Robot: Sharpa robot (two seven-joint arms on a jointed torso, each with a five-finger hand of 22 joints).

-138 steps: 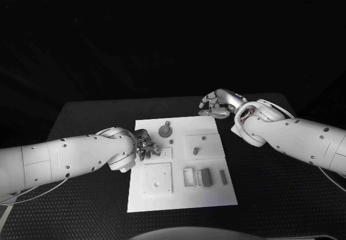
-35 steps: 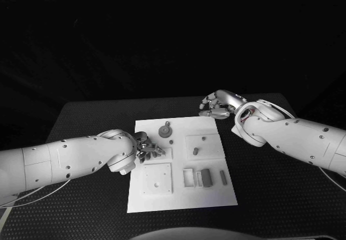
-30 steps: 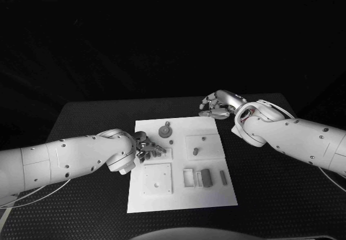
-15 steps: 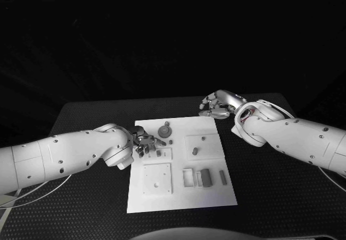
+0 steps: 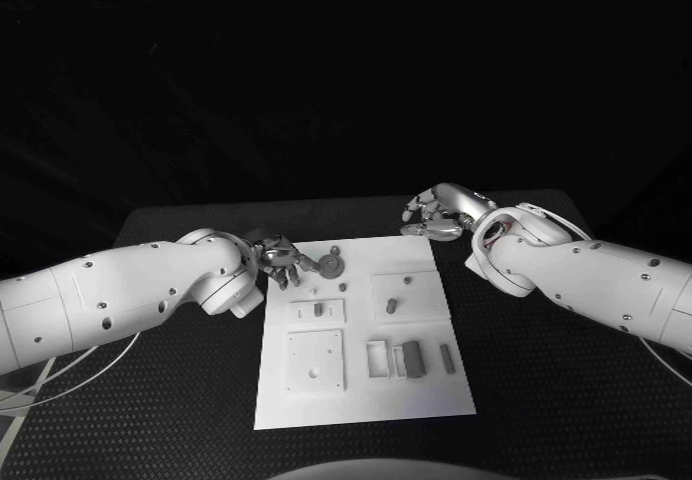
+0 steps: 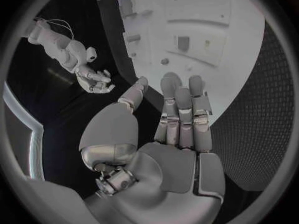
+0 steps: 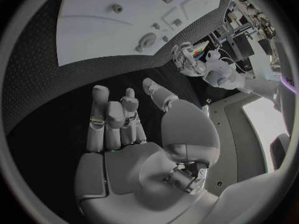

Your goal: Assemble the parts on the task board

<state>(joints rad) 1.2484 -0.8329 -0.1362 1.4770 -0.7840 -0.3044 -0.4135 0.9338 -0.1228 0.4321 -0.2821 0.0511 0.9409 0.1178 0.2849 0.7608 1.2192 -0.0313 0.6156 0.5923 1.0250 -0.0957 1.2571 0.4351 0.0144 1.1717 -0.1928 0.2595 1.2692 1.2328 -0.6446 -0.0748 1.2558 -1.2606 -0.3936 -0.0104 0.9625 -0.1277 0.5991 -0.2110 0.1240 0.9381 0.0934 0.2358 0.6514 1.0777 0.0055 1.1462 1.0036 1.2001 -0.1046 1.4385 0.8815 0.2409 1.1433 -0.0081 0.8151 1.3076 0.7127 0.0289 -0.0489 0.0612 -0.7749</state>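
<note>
The white task board point(image 5: 361, 400) lies in the middle of the black table. My left hand point(image 5: 284, 262) hovers at the board's far left corner, fingers apart and holding nothing, just left of a round grey part point(image 5: 332, 265). In the left wrist view the left hand's fingers point(image 6: 181, 109) stretch out empty over the board point(image 6: 236, 45). My right hand point(image 5: 437, 212) sits over the table beyond the board's far right corner, also empty; its fingers point(image 7: 112, 117) are loosely curled. The round part point(image 7: 147, 40) shows in the right wrist view too.
Other grey parts stand on the board: a small one point(image 5: 317, 310) in the left middle section, a block point(image 5: 389, 300), and long pieces point(image 5: 411, 358) near the front right. A raised square plate point(image 5: 313, 360) lies at the front left. Black mat surrounds the board.
My left hand has moved from the board's left middle section toward its far left corner, uncovering the small part there. The right hand has stayed in place.
</note>
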